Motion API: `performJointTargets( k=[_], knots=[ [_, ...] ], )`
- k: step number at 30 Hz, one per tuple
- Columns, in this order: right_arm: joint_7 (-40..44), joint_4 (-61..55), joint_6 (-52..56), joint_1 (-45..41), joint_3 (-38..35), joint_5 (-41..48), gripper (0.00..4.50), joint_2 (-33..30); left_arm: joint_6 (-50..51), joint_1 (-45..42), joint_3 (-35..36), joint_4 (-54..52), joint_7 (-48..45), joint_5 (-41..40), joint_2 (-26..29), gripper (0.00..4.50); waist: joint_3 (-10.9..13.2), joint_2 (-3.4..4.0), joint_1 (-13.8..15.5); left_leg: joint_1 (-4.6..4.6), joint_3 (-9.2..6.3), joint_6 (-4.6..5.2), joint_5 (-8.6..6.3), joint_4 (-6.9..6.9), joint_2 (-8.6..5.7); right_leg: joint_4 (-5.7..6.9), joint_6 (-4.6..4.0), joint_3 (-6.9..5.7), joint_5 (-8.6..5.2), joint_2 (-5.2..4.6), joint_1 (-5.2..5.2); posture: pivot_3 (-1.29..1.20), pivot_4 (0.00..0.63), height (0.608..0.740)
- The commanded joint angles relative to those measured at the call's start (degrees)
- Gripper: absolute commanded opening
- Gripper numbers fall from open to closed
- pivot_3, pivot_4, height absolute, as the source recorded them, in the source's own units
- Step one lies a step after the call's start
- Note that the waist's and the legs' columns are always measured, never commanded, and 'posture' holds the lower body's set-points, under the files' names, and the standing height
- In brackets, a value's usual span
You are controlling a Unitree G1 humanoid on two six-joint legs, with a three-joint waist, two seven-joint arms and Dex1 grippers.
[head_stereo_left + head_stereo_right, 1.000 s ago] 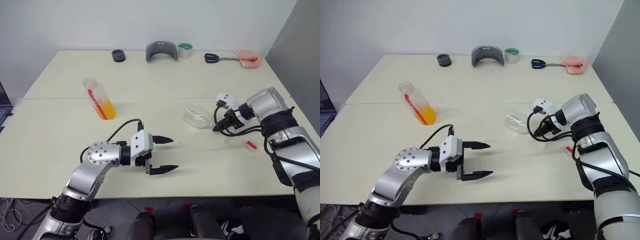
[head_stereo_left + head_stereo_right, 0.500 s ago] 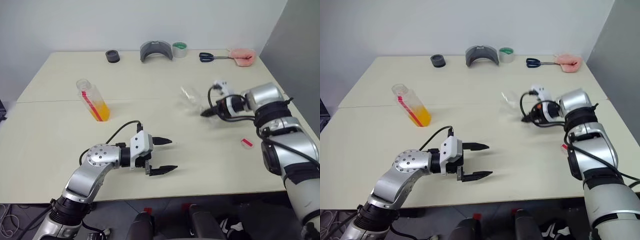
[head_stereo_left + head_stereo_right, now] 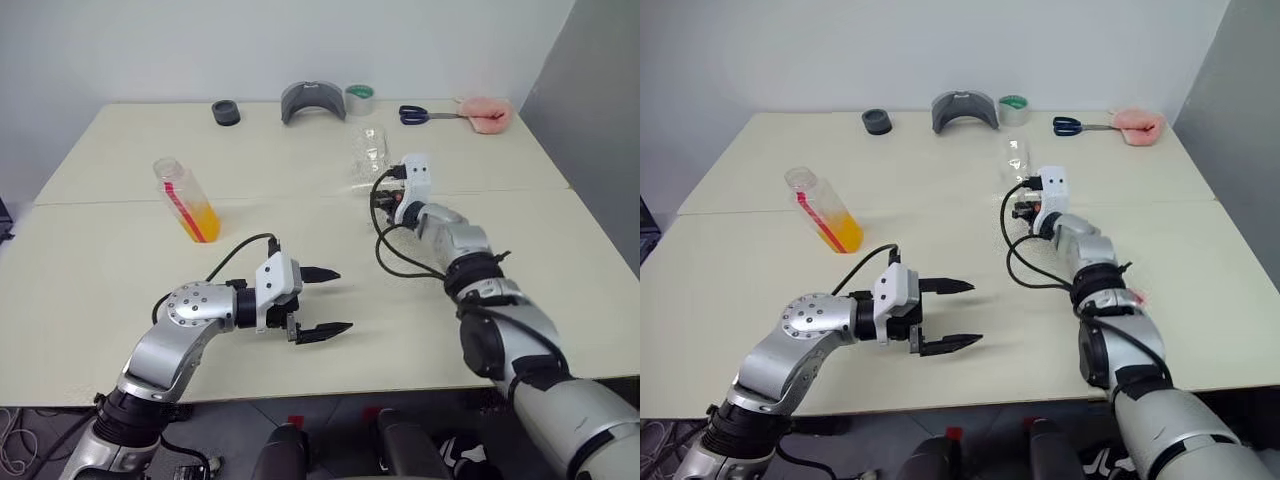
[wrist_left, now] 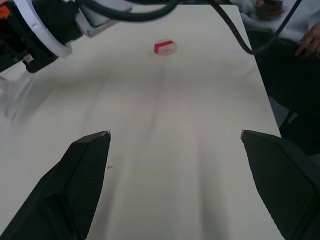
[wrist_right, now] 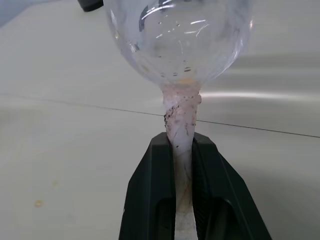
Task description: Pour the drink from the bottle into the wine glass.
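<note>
Clear glass, matt surface
The wine glass is glossy and clear; the cream surface is smooth, matt; the right claw is matt black plastic.

No lettering, number, brand or sign can be read anywhere on the table. The bottle, standing at the far left, carries a red-and-white label strip running down its side, but whatever print it bears is too small to make out. A small red-and-white piece lies on the tabletop to the right of the arms; its marking is a plain red band with no legible characters. The white housing on the right arm's wrist shows no readable marking either.
</note>
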Motion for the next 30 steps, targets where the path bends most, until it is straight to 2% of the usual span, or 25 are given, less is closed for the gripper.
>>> performJointTargets(
  k=[1,8,12,16,19,22,26,30],
  knots=[
    [-2.6,-7.9,1.1,5.5,-0.1,1.6,0.13,0.9,0.0,-1.1,0.6,-0.9,-0.5,-0.6,0.6,4.5,0.0,0.01,0.0,0.01,-0.01,0.0,0.0,0.0,0.01,0.0,0.0,-0.01,0.0,0.01,0.0,0.0,0.15,0.74],
    [-2.7,-37.2,16.0,26.3,5.3,2.5,0.13,-0.7,0.0,-0.7,0.6,-1.2,-1.4,-0.9,1.7,4.5,-0.3,0.03,1.0,0.01,-0.15,0.01,-0.01,0.0,-0.03,-0.06,0.01,-0.06,-0.01,-0.06,0.11,0.0,0.15,0.74],
    [-3.9,-50.1,22.9,36.1,7.4,3.7,0.13,-0.9,-0.2,-0.7,0.5,-1.0,-1.9,-0.8,2.0,4.5,-0.7,0.01,1.5,0.07,-0.13,0.01,-0.01,-0.01,-0.05,-0.09,0.01,-0.06,-0.02,-0.01,0.16,0.0,0.15,0.74],
    [-5.0,-58.2,26.2,43.4,10.6,3.7,0.13,-0.4,-0.3,-0.8,0.5,-0.7,-2.4,-0.7,2.2,4.5,-1.0,-0.01,1.6,0.24,-0.14,0.02,-0.02,-0.07,-0.03,-0.19,-0.01,-0.07,-0.06,0.02,0.35,0.0,0.15,0.74],
    [-6.0,-59.4,25.7,44.4,12.0,3.3,0.13,0.1,-0.3,-1.1,0.6,-0.4,-2.6,-0.8,2.2,4.5,-1.0,-0.01,1.5,0.78,-0.24,0.04,-0.04,-0.25,0.09,-0.59,-0.02,-0.19,-0.08,0.14,1.03,0.0,0.15,0.74],
    [-7.0,-56.7,23.1,41.6,11.8,3.0,0.13,0.7,-0.4,-1.4,0.7,0.0,-2.5,-0.5,2.1,4.5,-1.0,-0.03,1.5,1.25,-0.23,0.05,-0.05,-0.49,0.13,-0.89,-0.01,-0.2,-0.1,0.17,1.5,0.0,0.15,0.74],
    [-6.2,-54.2,16.3,37.5,11.4,3.2,0.13,1.6,0.8,-0.8,2.7,0.1,-0.5,-1.2,1.9,4.5,-1.0,-0.02,1.3,1.29,-0.2,0.04,-0.05,-0.51,0.17,-0.91,-0.01,-0.17,-0.1,0.2,1.51,0.0,0.15,0.74],
    [-4.0,-50.3,7.3,33.5,14.1,2.1,0.13,3.2,1.3,0.1,7.8,2.4,5.3,-1.1,1.0,4.5,-1.0,0.04,1.0,1.25,-0.16,0.05,-0.05,-0.52,0.21,-0.9,-0.01,-0.14,-0.09,0.22,1.44,0.0,0.15,0.74]
  ],
)
